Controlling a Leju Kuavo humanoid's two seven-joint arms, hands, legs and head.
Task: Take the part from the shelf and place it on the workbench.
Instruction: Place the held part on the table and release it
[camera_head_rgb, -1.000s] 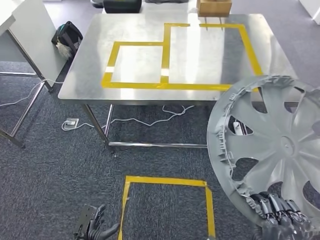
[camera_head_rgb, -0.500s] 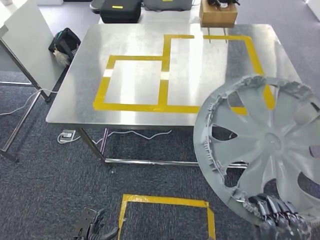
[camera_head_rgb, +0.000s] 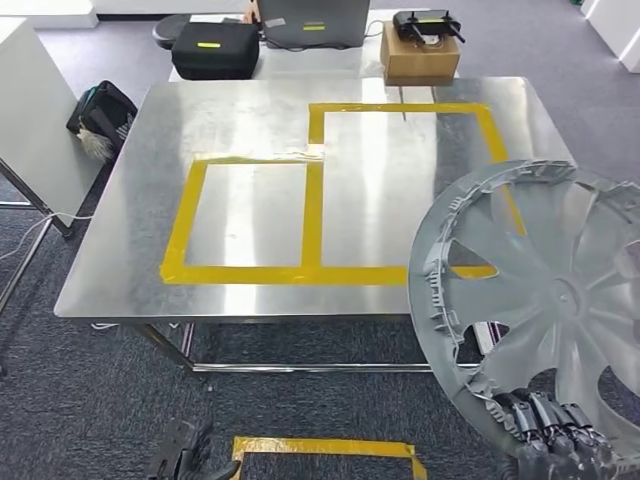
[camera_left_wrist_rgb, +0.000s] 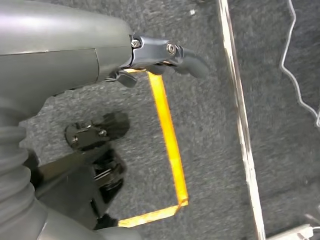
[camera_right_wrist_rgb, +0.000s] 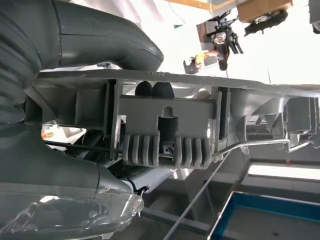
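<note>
The surface (camera_head_rgb: 113, 270) now looms nearer; the wheel cover (camera_head_rgb: 543, 300) is gripped by the right hand (camera_head_rgb: 555, 440); placing is close; the left hand (camera_head_rgb: 185, 460) hangs slack, grasping nothing.

The right hand (camera_right_wrist_rgb: 75, 125) grips the grey ribbed rim of the part (camera_right_wrist_rgb: 166, 130).
</note>
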